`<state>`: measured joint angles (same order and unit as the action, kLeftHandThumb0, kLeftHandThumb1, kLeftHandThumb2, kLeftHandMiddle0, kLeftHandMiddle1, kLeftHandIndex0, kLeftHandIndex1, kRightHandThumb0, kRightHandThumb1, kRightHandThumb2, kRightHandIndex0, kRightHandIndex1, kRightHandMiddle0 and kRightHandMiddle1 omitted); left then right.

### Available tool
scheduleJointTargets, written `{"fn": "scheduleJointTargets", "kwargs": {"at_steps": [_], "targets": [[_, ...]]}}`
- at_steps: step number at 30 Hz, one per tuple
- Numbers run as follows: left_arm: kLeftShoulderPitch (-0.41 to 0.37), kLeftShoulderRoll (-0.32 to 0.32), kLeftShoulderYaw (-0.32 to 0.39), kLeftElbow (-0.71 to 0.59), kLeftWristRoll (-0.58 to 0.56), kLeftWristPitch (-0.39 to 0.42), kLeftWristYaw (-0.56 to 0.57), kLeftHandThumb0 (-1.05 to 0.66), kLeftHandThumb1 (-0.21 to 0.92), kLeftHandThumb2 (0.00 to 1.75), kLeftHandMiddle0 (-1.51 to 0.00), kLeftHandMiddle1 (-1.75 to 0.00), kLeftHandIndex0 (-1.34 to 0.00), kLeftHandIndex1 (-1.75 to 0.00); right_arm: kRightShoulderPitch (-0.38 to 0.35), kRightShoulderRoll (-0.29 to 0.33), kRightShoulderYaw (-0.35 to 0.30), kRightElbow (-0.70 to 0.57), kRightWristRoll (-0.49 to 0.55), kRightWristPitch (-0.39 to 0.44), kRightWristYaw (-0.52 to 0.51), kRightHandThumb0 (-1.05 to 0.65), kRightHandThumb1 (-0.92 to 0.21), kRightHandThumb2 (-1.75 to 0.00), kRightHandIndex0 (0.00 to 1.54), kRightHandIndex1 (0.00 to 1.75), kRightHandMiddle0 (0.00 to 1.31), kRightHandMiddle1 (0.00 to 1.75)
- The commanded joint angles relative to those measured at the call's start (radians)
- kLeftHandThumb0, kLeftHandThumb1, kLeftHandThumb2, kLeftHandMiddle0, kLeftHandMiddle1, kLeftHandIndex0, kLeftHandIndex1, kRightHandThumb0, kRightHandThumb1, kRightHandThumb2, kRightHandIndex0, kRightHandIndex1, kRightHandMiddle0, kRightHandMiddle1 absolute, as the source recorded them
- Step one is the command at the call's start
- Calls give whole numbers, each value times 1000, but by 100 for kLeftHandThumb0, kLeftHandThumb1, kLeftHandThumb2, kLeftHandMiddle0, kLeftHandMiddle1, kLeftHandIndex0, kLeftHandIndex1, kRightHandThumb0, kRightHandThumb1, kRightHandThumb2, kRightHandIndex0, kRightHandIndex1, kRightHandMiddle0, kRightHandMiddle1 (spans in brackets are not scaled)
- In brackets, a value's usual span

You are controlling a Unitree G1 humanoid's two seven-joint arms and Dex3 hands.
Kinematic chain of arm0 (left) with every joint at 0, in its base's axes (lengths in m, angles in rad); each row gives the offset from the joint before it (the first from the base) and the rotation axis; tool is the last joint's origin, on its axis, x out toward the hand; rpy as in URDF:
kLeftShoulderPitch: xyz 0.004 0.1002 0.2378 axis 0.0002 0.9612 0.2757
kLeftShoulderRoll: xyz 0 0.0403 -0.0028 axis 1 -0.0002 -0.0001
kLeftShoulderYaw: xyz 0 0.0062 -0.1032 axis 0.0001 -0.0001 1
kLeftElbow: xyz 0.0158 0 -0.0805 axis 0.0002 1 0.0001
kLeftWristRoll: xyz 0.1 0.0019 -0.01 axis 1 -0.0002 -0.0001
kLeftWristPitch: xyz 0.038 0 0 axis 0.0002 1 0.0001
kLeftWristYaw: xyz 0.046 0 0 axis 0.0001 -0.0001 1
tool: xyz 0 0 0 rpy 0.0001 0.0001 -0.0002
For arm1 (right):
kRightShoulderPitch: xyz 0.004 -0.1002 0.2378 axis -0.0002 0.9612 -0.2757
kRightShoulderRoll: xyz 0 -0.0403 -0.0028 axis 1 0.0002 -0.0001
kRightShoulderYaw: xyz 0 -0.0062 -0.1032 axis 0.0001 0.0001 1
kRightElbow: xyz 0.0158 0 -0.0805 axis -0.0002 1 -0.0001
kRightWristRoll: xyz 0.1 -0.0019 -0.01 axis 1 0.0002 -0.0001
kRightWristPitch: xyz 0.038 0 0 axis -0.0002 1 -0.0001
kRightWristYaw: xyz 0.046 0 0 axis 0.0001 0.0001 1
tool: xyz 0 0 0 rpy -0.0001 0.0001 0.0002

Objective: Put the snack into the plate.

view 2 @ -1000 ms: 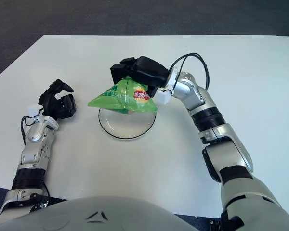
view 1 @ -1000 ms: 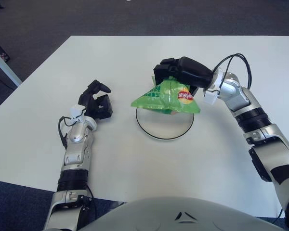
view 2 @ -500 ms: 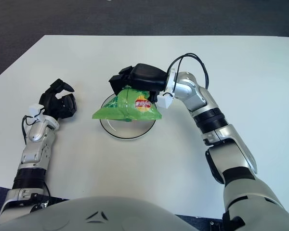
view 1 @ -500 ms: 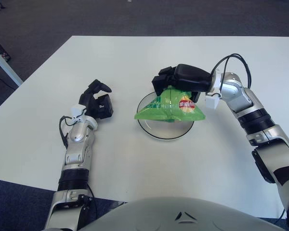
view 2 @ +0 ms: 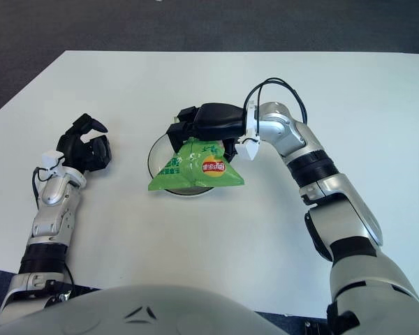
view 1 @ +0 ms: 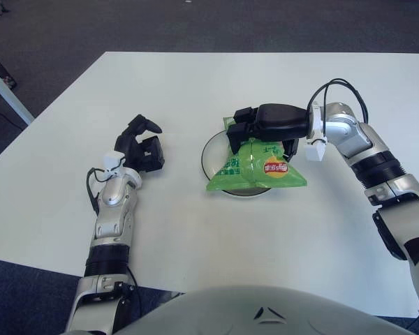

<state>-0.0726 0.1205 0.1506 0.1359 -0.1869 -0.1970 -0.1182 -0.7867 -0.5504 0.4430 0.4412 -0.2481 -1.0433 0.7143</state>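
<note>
In the left eye view, the right hand (view 1: 255, 125) is gripping the top of the green snack bag (view 1: 258, 166), which is hanging over the plate (view 1: 211, 150) near the middle of the tabletop (view 1: 195, 84) (its lower edge overlapping the plate's near rim). In the right eye view, the left hand (view 2: 87, 150) is showing toward the tabletop's left edge, fingers curled and holding nothing.

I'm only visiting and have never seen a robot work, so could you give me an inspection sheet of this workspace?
Surface: white table.
Job's things: green snack bag over the black-rimmed plate, near edge overhanging.
Clutter: nothing seen.
Hands: right hand grips the bag's top; left hand curled and holding nothing, left of the plate.
Cables: black cable loops at the right wrist.
Surroundings: dark carpet.
</note>
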Motion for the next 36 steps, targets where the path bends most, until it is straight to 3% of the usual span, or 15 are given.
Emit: {"fn": "scheduleJointTargets", "kwargs": {"at_steps": [1, 2, 4, 7, 10, 19, 27, 36], "targets": [[150, -103, -23, 147, -6, -13, 8, -46, 36, 127, -119, -175, -58, -175, -62, -12, 20, 44, -13, -75, 22, -58, -42, -90, 1, 63, 0, 85], [149, -105, -23, 148, -6, -14, 9, -47, 35, 127, -119, -175, -58, -175, -76, -19, 25, 56, -28, -104, 24, -60, -44, -88, 1, 59, 0, 82], [149, -106, -23, 148, -6, -15, 10, -47, 35, 127, -120, -175, -58, -175, -97, -28, 32, 80, -47, -149, 25, -72, -56, -74, 0, 27, 0, 50], [149, -107, -24, 147, -5, -14, 13, -47, 35, 128, -121, -175, -59, -175, -126, -45, 39, 143, -64, -229, 19, -83, -66, -60, 0, 9, 0, 21], [148, -109, -25, 149, -3, -17, 15, -47, 35, 128, -122, -175, -59, -175, -146, -48, 41, 184, -75, -277, 8, -89, -71, -52, 0, 3, 0, 7], [146, -105, -30, 149, 5, -13, 20, -47, 35, 127, -119, -175, -58, -175, -173, -46, 47, 251, -55, -317, -4, -96, -79, -34, 0, 0, 0, 0], [142, -103, -30, 156, 2, -11, 15, -46, 38, 124, -114, -175, -56, -175, -193, -94, 58, 284, 19, -308, 27, -95, -80, -29, 0, 0, 0, 0], [138, -101, -29, 166, 0, -16, 12, -45, 41, 120, -113, -175, -54, -175, -192, -124, 71, 258, 164, -181, 133, -93, -79, -27, 0, 0, 0, 0]]}}
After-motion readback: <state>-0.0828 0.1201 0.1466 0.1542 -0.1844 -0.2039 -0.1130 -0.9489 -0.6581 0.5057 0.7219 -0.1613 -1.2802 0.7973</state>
